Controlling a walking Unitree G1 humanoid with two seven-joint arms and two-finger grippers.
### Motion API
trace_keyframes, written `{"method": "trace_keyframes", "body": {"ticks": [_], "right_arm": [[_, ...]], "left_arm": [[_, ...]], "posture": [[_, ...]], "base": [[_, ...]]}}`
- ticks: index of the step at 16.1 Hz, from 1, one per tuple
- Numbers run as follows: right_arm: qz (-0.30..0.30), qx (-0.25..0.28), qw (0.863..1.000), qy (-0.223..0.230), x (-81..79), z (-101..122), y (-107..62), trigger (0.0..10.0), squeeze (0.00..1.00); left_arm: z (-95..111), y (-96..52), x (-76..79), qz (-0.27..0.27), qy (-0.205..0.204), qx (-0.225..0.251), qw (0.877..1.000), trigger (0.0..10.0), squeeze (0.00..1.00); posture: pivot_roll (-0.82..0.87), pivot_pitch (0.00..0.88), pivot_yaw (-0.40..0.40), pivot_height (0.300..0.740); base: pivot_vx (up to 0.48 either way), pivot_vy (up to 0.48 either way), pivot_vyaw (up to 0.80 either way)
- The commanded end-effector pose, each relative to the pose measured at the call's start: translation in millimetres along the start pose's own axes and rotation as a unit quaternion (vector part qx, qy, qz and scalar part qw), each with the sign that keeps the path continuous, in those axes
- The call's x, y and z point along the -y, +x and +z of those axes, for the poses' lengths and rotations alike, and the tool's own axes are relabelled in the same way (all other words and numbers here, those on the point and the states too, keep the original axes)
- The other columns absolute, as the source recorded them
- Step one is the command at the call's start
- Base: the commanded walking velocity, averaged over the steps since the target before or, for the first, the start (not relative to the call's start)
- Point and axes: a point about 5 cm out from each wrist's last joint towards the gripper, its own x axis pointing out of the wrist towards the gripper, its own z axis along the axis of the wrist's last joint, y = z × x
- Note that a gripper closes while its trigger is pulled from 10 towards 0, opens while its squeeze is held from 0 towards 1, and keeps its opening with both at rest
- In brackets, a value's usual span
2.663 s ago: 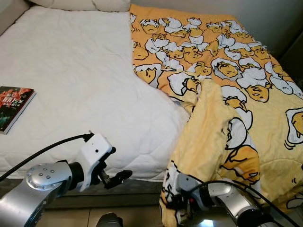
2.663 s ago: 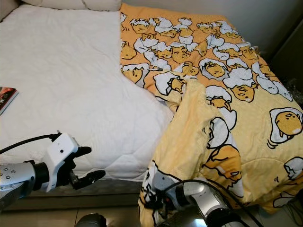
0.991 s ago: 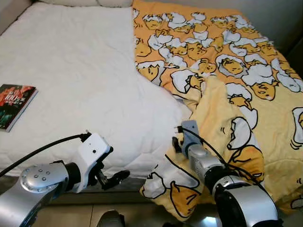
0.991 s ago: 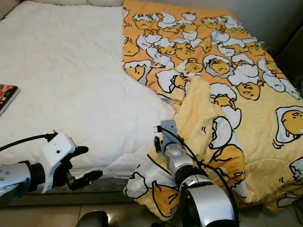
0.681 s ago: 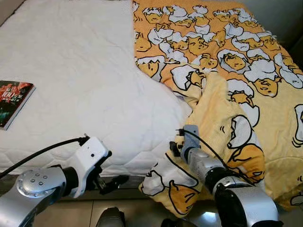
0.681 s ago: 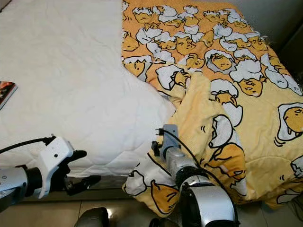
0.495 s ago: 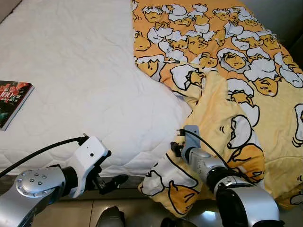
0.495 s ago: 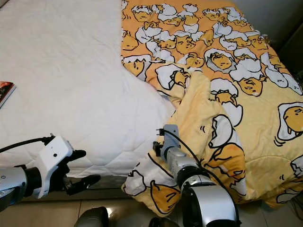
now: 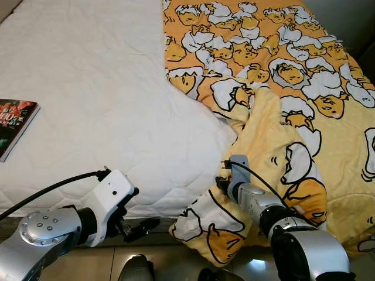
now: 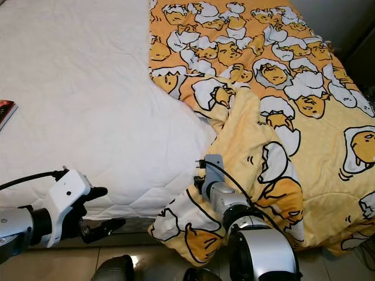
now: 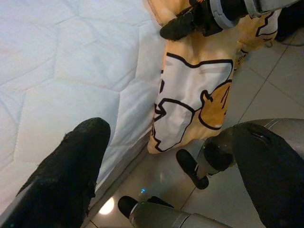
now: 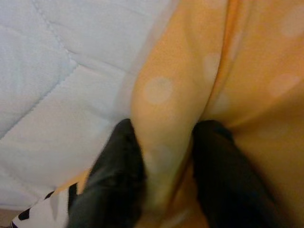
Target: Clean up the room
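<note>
Book (image 9: 13, 124) at left edge of left eye view, lying on white mattress (image 9: 94, 99): dark cover, white figures "100" legible near its top; smaller lettering around it too small to read. Blanket (image 9: 281, 76) carries cartoon egg print, no lettering. No other readable text.

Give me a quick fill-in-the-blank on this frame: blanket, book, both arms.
1. The right gripper is shut on a fold of the ____ blanket.
2. The book lies on the ____ mattress.
3. The left gripper hovers beside the mattress edge with its jaws ____.

Missing words: yellow; white; open
</note>
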Motion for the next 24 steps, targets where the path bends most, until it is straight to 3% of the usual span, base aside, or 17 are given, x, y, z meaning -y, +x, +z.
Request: {"method": "trace_keyframes", "body": {"ticks": [1, 4, 5, 8, 9, 10, 12, 13, 14, 15, 16, 17, 18, 20, 22, 23, 24], "right_arm": [[0.000, -0.028, 1.000, 0.008, 4.1, -13.0, -0.7, 0.0, 0.00], [0.041, -0.006, 0.999, -0.008, -1.0, -4.4, -0.6, 0.0, 0.00], [0.127, 0.015, 0.991, -0.033, -19.1, 2.9, -0.8, 0.0, 0.00], [0.404, 0.003, 0.894, -0.193, -74.9, -14.4, -14.1, 0.0, 0.00], [0.503, -0.017, 0.831, -0.237, -90.5, -29.0, -24.8, 0.0, 0.00], [0.545, -0.032, 0.797, -0.259, -95.4, -37.5, -30.5, 0.0, 0.00], [0.620, -0.095, 0.701, -0.341, -94.9, -68.2, -44.3, 0.0, 0.00], [0.622, -0.115, 0.679, -0.373, -90.7, -77.8, -46.0, 0.0, 0.00], [0.612, -0.121, 0.668, -0.406, -86.9, -84.0, -46.2, 7.2, 0.00], [0.605, -0.121, 0.665, -0.420, -85.6, -86.2, -46.0, 7.2, 0.00], [0.592, -0.124, 0.678, -0.417, -85.1, -86.9, -44.4, 10.0, 0.00], [0.581, -0.106, 0.699, -0.404, -87.2, -80.5, -42.5, 10.0, 0.65], [0.573, -0.079, 0.715, -0.392, -89.6, -71.7, -41.3, 10.0, 1.00], [0.555, -0.030, 0.740, -0.378, -91.5, -55.9, -38.7, 10.0, 1.00], [0.475, 0.070, 0.808, -0.342, -86.1, -18.4, -30.8, 10.0, 1.00], [0.397, 0.119, 0.857, -0.305, -77.5, 0.5, -24.5, 10.0, 1.00], [0.348, 0.135, 0.882, -0.286, -70.8, 8.7, -20.6, 10.0, 1.00]], "left_arm": [[2.3, -1.8, 2.0, -0.001, 0.006, 0.002, 1.000, 10.0, 0.00], [2.9, -1.7, 2.3, -0.002, 0.006, 0.002, 1.000, 10.0, 0.00], [3.0, -1.1, 2.4, -0.003, 0.007, 0.002, 1.000, 10.0, 0.00], [3.6, 0.8, 2.5, -0.007, 0.007, 0.003, 1.000, 10.0, 0.00], [4.6, 2.2, 2.7, -0.009, 0.008, 0.004, 1.000, 10.0, 0.00], [5.2, 2.6, 2.7, -0.011, 0.008, 0.005, 1.000, 10.0, 0.00], [6.4, 4.5, 3.2, -0.018, 0.010, 0.005, 1.000, 10.0, 0.00], [7.0, 4.9, 3.5, -0.020, 0.011, 0.006, 1.000, 10.0, 0.00], [7.4, 5.2, 4.0, -0.021, 0.011, 0.006, 1.000, 10.0, 0.00], [7.4, 5.3, 4.1, -0.022, 0.012, 0.006, 1.000, 10.0, 0.00], [7.4, 5.3, 4.4, -0.023, 0.012, 0.006, 1.000, 10.0, 0.00], [7.5, 5.2, 4.1, -0.023, 0.012, 0.006, 1.000, 10.0, 0.00], [7.6, 5.4, 3.4, -0.023, 0.013, 0.006, 1.000, 10.0, 0.00], [7.6, 5.8, 2.6, -0.021, 0.014, 0.005, 1.000, 10.0, 0.00], [7.1, 7.9, 0.8, -0.015, 0.015, 0.008, 1.000, 10.0, 0.00], [7.7, 10.0, -0.5, -0.010, 0.016, 0.012, 1.000, 10.0, 0.00], [8.0, 11.2, -1.1, -0.007, 0.016, 0.013, 1.000, 10.0, 0.00]], "posture": [[0.38, 0.192, -0.110, 0.740], [0.38, 0.192, -0.110, 0.740], [0.37, 0.188, -0.106, 0.740], [0.36, 0.184, -0.101, 0.740], [0.36, 0.185, -0.097, 0.740], [0.36, 0.184, -0.093, 0.740], [0.36, 0.183, -0.085, 0.740], [0.36, 0.181, -0.083, 0.740], [0.36, 0.180, -0.083, 0.740], [0.36, 0.180, -0.082, 0.740], [0.36, 0.178, -0.082, 0.740], [0.36, 0.173, -0.081, 0.740], [0.36, 0.173, -0.081, 0.740], [0.36, 0.173, -0.082, 0.740], [0.35, 0.155, -0.088, 0.740], [0.34, 0.151, -0.089, 0.740], [0.34, 0.149, -0.090, 0.740]], "base": [[0.000, 0.000, 0.00], [0.000, 0.000, 0.00], [0.000, 0.000, 0.00], [0.000, 0.000, 0.00], [0.000, 0.000, 0.00], [0.000, 0.000, 0.00], [0.000, 0.000, 0.00], [0.000, 0.000, 0.00], [0.000, 0.000, 0.00], [0.000, 0.000, 0.00], [0.000, 0.000, 0.00], [0.000, 0.000, 0.00], [0.000, 0.000, 0.00], [0.000, 0.000, 0.00], [0.000, 0.000, 0.00], [0.000, 0.000, 0.00], [0.000, 0.000, 0.00]]}}
